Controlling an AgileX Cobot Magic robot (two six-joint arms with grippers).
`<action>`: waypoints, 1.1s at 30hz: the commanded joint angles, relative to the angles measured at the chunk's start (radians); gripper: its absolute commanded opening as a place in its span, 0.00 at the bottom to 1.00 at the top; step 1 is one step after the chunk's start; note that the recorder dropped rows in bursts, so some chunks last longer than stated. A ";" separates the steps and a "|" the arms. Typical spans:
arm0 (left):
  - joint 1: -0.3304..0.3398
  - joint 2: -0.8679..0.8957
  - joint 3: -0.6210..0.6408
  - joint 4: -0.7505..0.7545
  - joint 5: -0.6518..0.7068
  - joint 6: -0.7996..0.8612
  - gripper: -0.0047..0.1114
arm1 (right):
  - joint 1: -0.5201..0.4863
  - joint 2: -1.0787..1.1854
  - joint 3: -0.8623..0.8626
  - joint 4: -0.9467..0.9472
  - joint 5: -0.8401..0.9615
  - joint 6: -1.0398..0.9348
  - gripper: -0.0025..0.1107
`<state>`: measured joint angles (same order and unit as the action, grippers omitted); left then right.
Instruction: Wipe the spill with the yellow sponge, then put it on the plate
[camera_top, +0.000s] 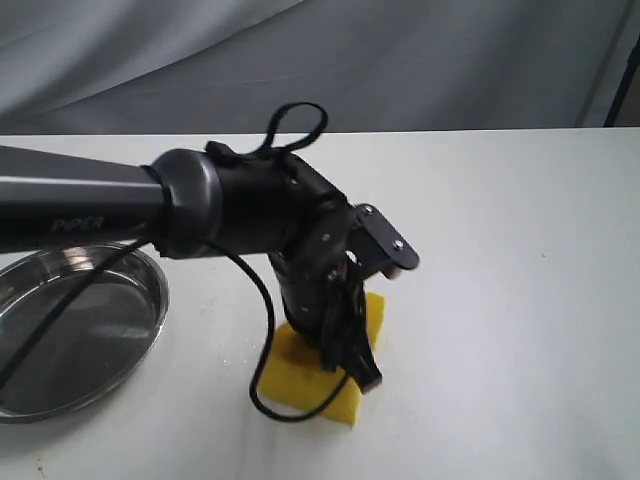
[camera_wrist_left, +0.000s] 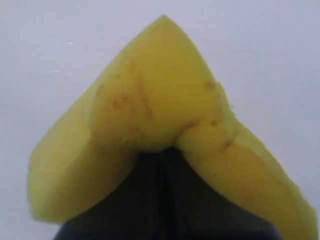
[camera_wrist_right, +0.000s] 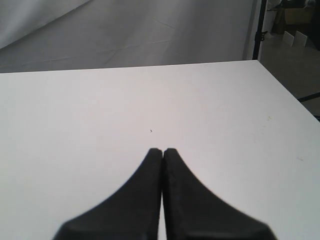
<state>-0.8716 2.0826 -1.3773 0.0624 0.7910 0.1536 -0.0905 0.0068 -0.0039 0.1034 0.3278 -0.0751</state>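
Note:
The yellow sponge (camera_top: 315, 385) lies pressed on the white table near the front middle, pinched and folded by my left gripper (camera_top: 345, 345), which is shut on it from above. In the left wrist view the sponge (camera_wrist_left: 160, 110) bulges around the dark closed fingers (camera_wrist_left: 150, 200) and shows faint brown stains. The plate (camera_top: 90, 330), a shiny steel dish, sits at the left and holds nothing. The spill is hidden; I see no puddle. My right gripper (camera_wrist_right: 162, 150) is shut on nothing over bare table and is out of the exterior view.
The left arm's dark body (camera_top: 230, 205) and a black cable (camera_top: 265, 330) hang over the sponge and cross the plate. A grey cloth backdrop (camera_top: 400, 60) stands behind the table. The table's far right corner (camera_wrist_right: 257, 62) shows in the right wrist view.

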 joint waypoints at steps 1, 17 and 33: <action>-0.118 0.022 0.011 -0.139 0.062 0.012 0.04 | 0.002 -0.004 0.004 -0.007 -0.001 0.003 0.02; 0.172 0.036 0.011 0.137 -0.015 -0.334 0.04 | 0.002 -0.004 0.004 -0.007 -0.001 0.003 0.02; 0.445 0.036 0.011 -0.013 -0.111 -0.353 0.04 | 0.002 -0.004 0.004 -0.007 -0.001 0.003 0.02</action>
<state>-0.4279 2.1012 -1.3773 0.1166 0.6648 -0.2498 -0.0905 0.0068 -0.0039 0.1034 0.3278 -0.0751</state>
